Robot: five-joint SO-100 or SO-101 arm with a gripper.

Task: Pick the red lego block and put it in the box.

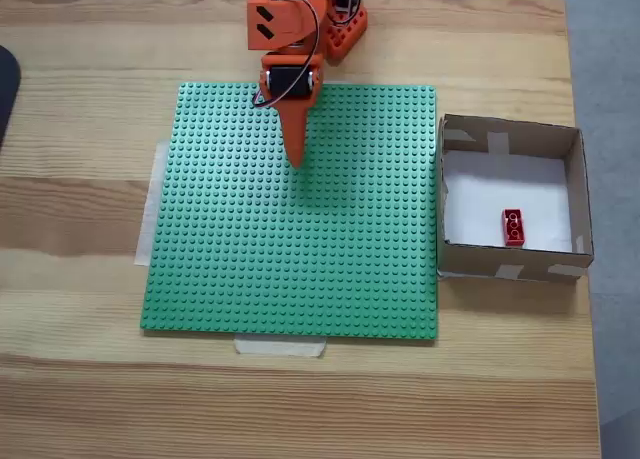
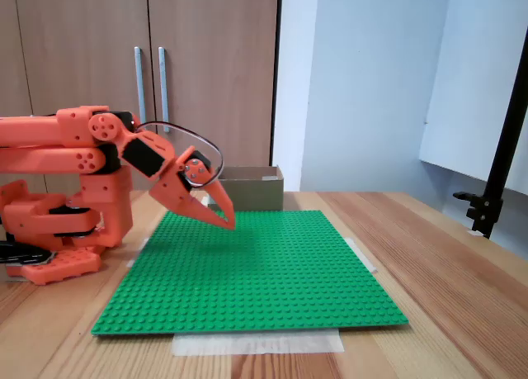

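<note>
The red lego block (image 1: 513,227) lies on the white floor of the brown cardboard box (image 1: 580,194), near the box's lower right part in a fixed view. Only the box's outer wall (image 2: 256,187) shows in the other fixed view, behind the baseplate; the block is hidden there. My orange gripper (image 1: 297,159) hovers over the upper middle of the green baseplate (image 1: 300,269), far left of the box. Its fingers meet at the tip (image 2: 229,224), shut with nothing between them, pointing down just above the studs.
The baseplate is taped to a wooden table (image 1: 80,379). The arm's orange base (image 2: 58,230) stands at the plate's far edge. A dark object (image 1: 5,89) shows at the left table edge. A black stand (image 2: 499,172) rises at the right.
</note>
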